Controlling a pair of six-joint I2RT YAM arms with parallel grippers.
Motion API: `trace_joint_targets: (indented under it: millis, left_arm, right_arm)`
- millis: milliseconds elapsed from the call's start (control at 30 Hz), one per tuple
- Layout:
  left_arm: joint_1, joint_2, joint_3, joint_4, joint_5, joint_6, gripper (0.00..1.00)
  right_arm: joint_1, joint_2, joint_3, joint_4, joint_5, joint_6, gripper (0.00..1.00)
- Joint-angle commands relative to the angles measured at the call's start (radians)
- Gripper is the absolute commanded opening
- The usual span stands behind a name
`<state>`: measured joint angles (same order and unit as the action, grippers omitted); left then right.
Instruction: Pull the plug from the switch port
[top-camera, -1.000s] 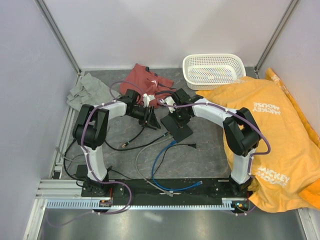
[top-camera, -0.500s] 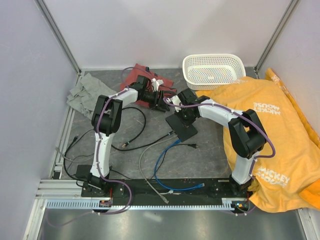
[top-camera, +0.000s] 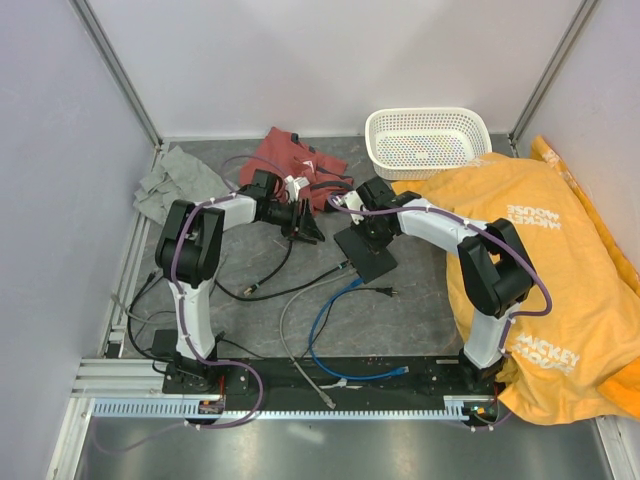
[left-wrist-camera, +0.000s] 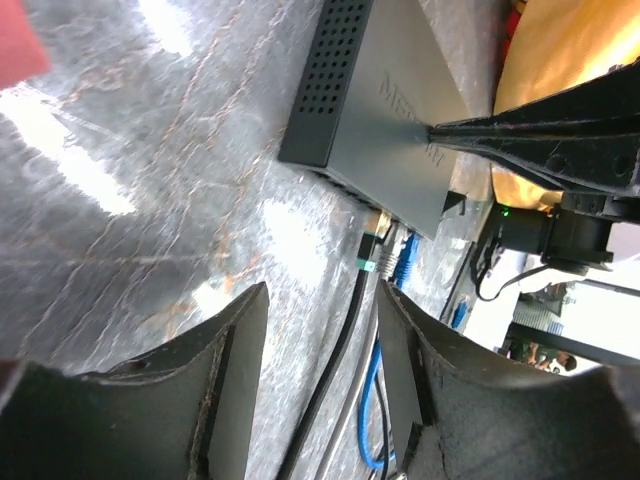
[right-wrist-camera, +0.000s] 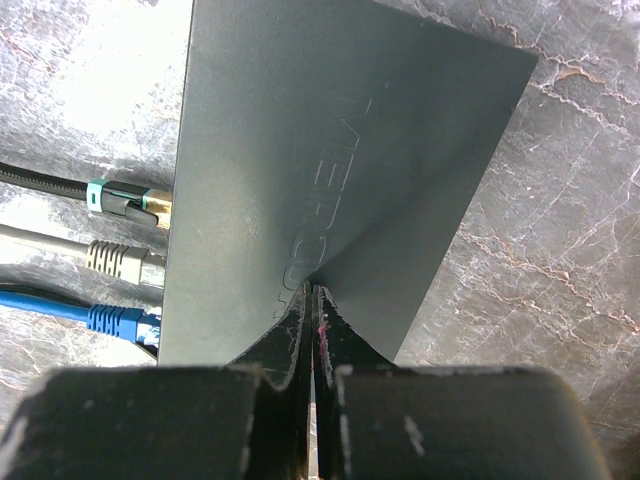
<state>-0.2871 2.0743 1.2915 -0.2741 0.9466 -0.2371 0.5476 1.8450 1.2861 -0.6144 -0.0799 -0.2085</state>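
Switch (top-camera: 368, 262) lies flat on the grey marbled surface (top-camera: 420, 310), roughly mid-workspace, just left of the yellow shirt (top-camera: 540, 250) that is heaped over the right side. Right hand (top-camera: 362, 240) is on it: fingers pressed together with nothing between them, tips set on the switch's top face beside the embossed lettering, plain from the right wrist. Three plugs butt against one long edge of the switch, side by side: teal-collared plug (right-wrist-camera: 125, 198) on a black braided cable (right-wrist-camera: 40, 178), then grey plug (right-wrist-camera: 122, 262), then blue plug (right-wrist-camera: 120, 322). Left hand (top-camera: 306, 228) sits low over the surface to the left of the switch, spread and holding nothing. From the left wrist its two fingers (left-wrist-camera: 235, 370) frame that plugged edge, and the black braided cable runs back through the gap between them. Cannot tell whether the cable brushes a finger. Left hand is near the plugs but apart from them and from the switch. A small green light shows close to the far end of the switch in that same view. From above, a blue cable (top-camera: 309, 330) and a grey cable (top-camera: 283, 325) trail from the switch toward the near edge in loose loops. White basket (top-camera: 385, 160) stands at the far right, touching the shirt. Red cloth (top-camera: 285, 158) lies at the far middle behind the left hand, grey-green cloth (top-camera: 175, 182) far left.
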Motion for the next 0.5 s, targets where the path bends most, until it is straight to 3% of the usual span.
trace_joint_targets:
  millis: [0, 467]
  left_arm:
    - [-0.021, -0.002, -0.023, 0.15, 0.055, -0.099, 0.55]
    - [-0.126, 0.043, -0.087, 0.188, 0.11, -0.11, 0.48]
  right_arm:
    - [-0.014, 0.007, -0.016, -0.005, 0.069, -0.034, 0.0]
    - [-0.031, -0.036, -0.073, 0.01, 0.071, -0.037, 0.0]
